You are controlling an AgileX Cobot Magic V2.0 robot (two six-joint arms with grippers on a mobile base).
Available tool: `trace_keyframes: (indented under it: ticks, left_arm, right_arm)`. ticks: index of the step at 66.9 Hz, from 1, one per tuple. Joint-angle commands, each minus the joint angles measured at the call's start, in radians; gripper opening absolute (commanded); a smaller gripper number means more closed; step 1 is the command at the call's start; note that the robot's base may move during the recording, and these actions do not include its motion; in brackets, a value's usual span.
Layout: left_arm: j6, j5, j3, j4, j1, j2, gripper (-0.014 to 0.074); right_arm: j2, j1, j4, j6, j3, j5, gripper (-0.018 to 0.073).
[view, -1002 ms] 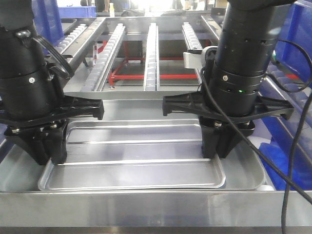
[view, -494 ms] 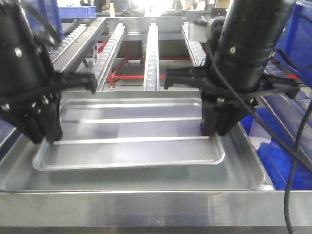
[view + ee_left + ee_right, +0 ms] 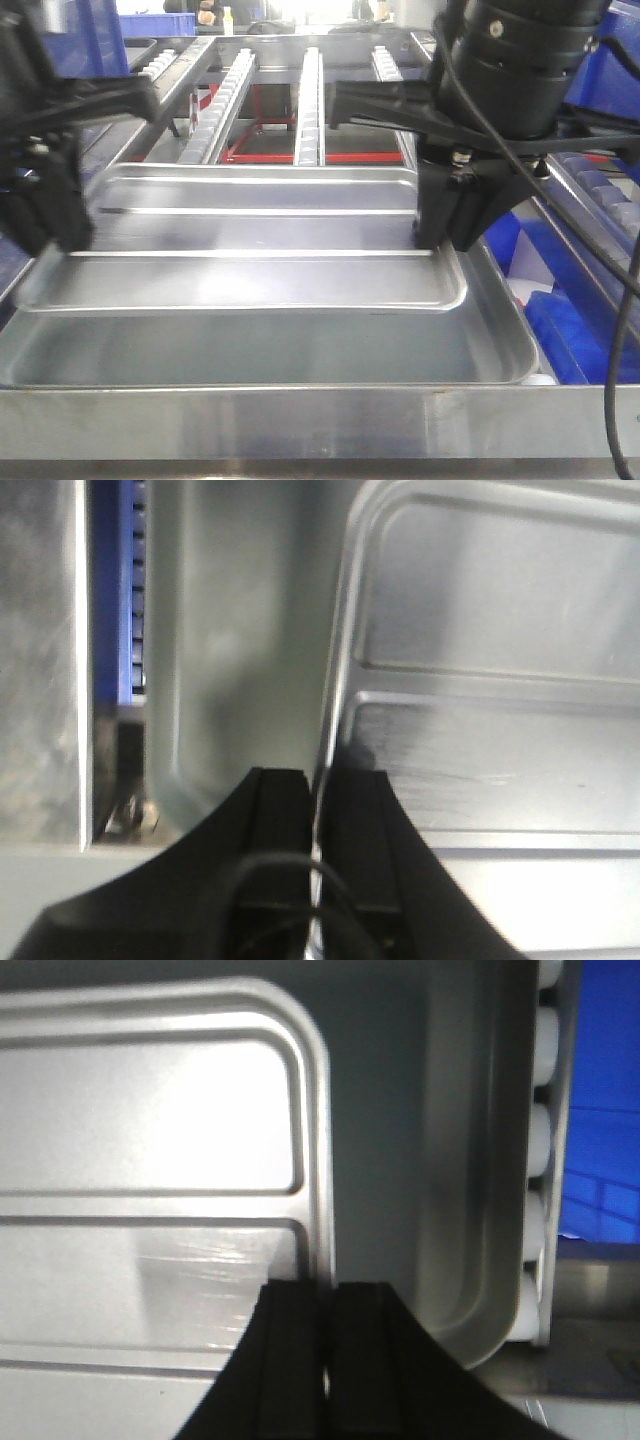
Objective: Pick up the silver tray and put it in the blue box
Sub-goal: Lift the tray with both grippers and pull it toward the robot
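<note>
now, both my claws are pinching the silver tray [image 3: 260, 285] by its rolled rim. my left gripper [image 3: 318, 782] has its two black fingers pressed together on the left short end. my right gripper [image 3: 328, 1296] nips the right short end the same way, near a rounded corner.

the tray's long axis runs straight across from one claw to the other. it hangs between them like a bridge, roughly level, above the deeper metal pan [image 3: 300, 355] and clear of its floor as far as i can judge. neither arm is nearer, since each has one end. i reckon both must travel together in the coming move, or the thin sheet will twist or slide out of a pinch.

blue plastic [image 3: 565, 330] shows off to my right beyond the pan's wall. i cannot tell from here whether that is the blue box or one of the narrower bins.

the tray is shiny thin metal, flat-bottomed, with long raised ridges along its length and smoothly rounded corners. it looks slick, and my hold is only on a narrow lip. the pan beneath is duller and brushed, with sloping walls. roller rails [image 3: 312, 90] lie behind it.
</note>
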Motion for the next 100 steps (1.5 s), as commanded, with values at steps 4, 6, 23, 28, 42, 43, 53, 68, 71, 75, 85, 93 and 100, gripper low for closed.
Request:
trace_keyframes:
  ticks: [4,6,23,28,42,43,53,68,71,75,85,93,100]
  left_arm:
    - [-0.046,-0.010,0.035,0.008,-0.013,-0.115,-0.0013]
    - [-0.051,-0.010,0.047,0.010,-0.022,-0.131,-0.0013]
    - [-0.164,0.024,0.085,0.056,-0.154,-0.182,-0.0013]
    - [-0.227,0.045,0.085,0.107,-0.204,-0.182,-0.0013]
    - [-0.398,0.100,0.085,0.205,-0.352,-0.182,-0.0013]
    - [-0.406,0.102,0.085,0.207,-0.356,-0.182,-0.0013]
    - [-0.431,0.125,0.085,0.212,-0.409,-0.182,-0.0013]
    - [-0.431,0.153,0.085,0.205,-0.429,-0.182,-0.0014]
    - [-0.431,0.153,0.085,0.203,-0.429,-0.182,-0.0014]
    - [-0.431,0.153,0.085,0.198,-0.429,-0.182,-0.0014]
    - [-0.429,0.152,0.085,0.194,-0.429,-0.182,-0.0014]
    - [-0.427,0.152,0.085,0.194,-0.429,-0.182,-0.0014]
    - [-0.420,0.152,0.085,0.194,-0.431,-0.182,-0.0013]
  right_arm:
    - [-0.088,0.052,-0.107,0.106,0.020,-0.002,0.0055]
    - [-0.098,0.060,-0.117,0.116,0.030,0.002,0.0055]
    - [-0.202,0.111,-0.117,0.146,0.113,0.018,0.0055]
    - [-0.238,0.114,-0.117,0.161,0.145,0.021,0.0055]
    - [-0.340,0.121,-0.116,0.177,0.243,0.030,0.0055]
    - [-0.346,0.123,-0.116,0.178,0.246,0.032,0.0055]
    - [-0.389,0.175,-0.119,0.216,0.291,0.039,0.0056]
    - [-0.388,0.219,-0.123,0.267,0.313,0.022,0.0056]
    - [-0.388,0.219,-0.129,0.267,0.312,0.026,0.0056]
    - [-0.388,0.220,-0.141,0.267,0.312,0.037,0.0056]
    - [-0.388,0.223,-0.195,0.267,0.312,0.067,0.0059]
    - [-0.388,0.223,-0.199,0.267,0.312,0.065,0.0059]
    - [-0.388,0.223,-0.199,0.267,0.312,0.066,0.0060]
